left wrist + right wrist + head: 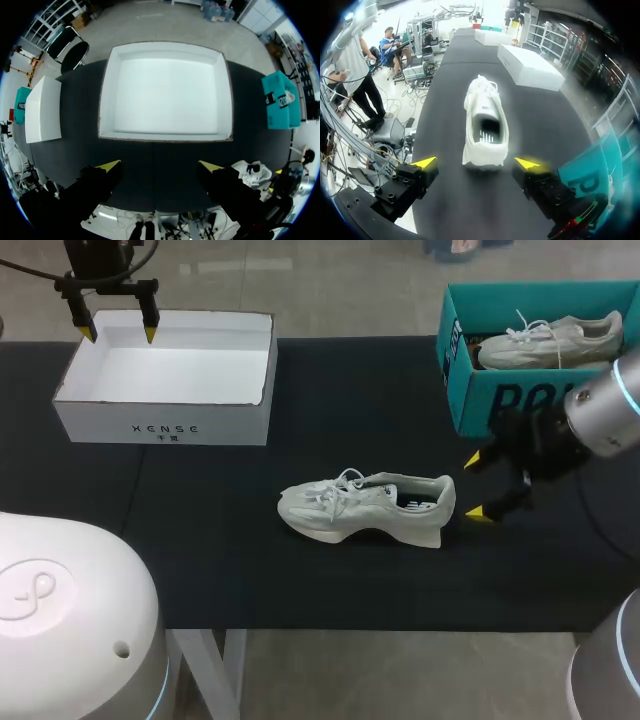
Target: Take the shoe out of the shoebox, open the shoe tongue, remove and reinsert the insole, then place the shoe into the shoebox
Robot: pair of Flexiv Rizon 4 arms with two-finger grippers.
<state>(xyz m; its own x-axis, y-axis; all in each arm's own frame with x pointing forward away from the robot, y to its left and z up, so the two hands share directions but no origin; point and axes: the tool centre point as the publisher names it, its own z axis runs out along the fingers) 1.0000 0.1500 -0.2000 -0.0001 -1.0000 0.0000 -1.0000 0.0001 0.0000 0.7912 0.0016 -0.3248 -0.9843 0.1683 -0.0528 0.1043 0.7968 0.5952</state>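
A pale grey shoe [368, 506] lies on its sole in the middle of the black table, toe to the left, heel to the right. My right gripper [484, 485] is open just behind the heel, touching nothing; in the right wrist view the shoe [484, 122] lies straight ahead of the gripper [477, 163], heel nearest. The empty white shoebox [170, 390] stands at the back left. My left gripper [118, 334] hangs open above its near edge; in the left wrist view the shoebox [165, 90] lies ahead of the gripper [159, 165].
A teal shoebox [520, 355] at the back right holds a second pale shoe [550, 342]. In the left wrist view a white lid [43, 111] lies beside the white box, and the teal box [281, 100] shows on the other side.
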